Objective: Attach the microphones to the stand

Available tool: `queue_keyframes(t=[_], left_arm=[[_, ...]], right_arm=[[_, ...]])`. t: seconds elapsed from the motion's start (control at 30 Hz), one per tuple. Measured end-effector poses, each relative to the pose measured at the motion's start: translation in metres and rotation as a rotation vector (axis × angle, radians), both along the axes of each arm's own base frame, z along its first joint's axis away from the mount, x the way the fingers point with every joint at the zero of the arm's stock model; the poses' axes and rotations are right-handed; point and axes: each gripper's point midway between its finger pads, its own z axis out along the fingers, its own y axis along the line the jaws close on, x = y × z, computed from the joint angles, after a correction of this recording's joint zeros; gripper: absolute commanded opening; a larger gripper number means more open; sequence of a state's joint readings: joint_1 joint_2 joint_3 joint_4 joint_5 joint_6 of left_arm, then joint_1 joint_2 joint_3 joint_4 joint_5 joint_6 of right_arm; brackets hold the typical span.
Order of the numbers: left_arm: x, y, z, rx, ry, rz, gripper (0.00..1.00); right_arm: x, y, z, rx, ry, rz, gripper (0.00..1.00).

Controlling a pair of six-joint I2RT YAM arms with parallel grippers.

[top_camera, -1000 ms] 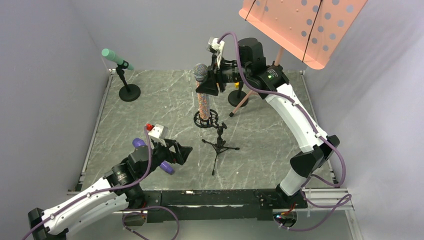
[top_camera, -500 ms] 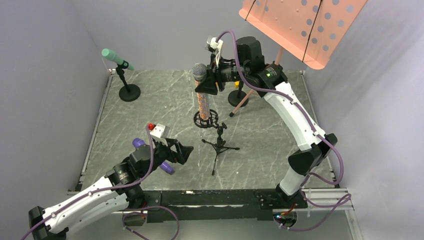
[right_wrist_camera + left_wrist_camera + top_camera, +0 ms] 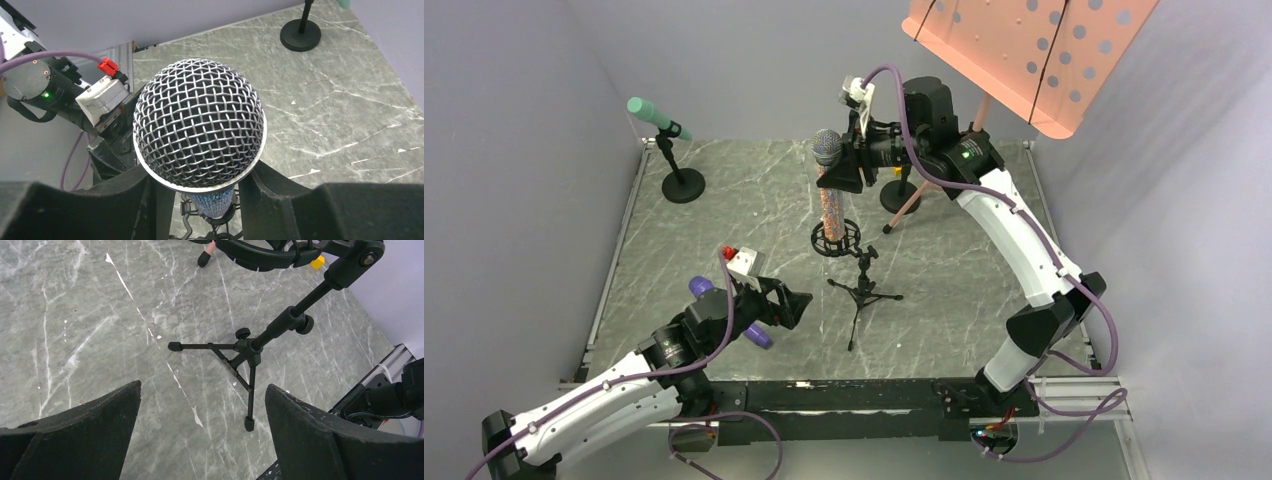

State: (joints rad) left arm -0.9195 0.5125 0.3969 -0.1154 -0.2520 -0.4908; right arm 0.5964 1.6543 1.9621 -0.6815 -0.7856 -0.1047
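Right gripper [image 3: 845,170]: I have it clenched on the glittery microphone [image 3: 828,208], upright, lower end at the ring stand [image 3: 848,243]. Left gripper [image 3: 790,304]: fingers spread, empty, near the purple microphone [image 3: 759,338] lying on the table [image 3: 724,210]. Teal microphone [image 3: 651,112]: mounted far left.

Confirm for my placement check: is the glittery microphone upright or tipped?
Upright. The glittery microphone stands vertical, mesh head on top, lower end at the ring holder; the right tool grips it just under the head.

three microphones [image 3: 652,113] [image 3: 828,205] [image 3: 759,338], three mic stands [image 3: 682,184] [image 3: 836,241] [image 3: 862,290]
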Motion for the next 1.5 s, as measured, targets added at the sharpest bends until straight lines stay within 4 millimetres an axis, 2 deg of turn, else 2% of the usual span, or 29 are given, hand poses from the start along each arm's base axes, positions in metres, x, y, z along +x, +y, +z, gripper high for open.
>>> queue_keyframes(t=[0.9, 1.13, 1.5], left_arm=[[0.008, -0.006, -0.007, 0.056, -0.022, -0.016, 0.98], [0.011, -0.008, 0.0, 0.032, -0.04, -0.016, 0.98], [0.011, -0.008, 0.003, 0.023, -0.045, -0.017, 0.97]], right_arm=[[0.004, 0.008, -0.019, 0.027, -0.02, 0.007, 0.0], [0.001, 0.016, -0.029, 0.026, -0.04, 0.027, 0.0], [-0.005, 0.01, -0.093, -0.075, 0.036, 0.026, 0.0]])
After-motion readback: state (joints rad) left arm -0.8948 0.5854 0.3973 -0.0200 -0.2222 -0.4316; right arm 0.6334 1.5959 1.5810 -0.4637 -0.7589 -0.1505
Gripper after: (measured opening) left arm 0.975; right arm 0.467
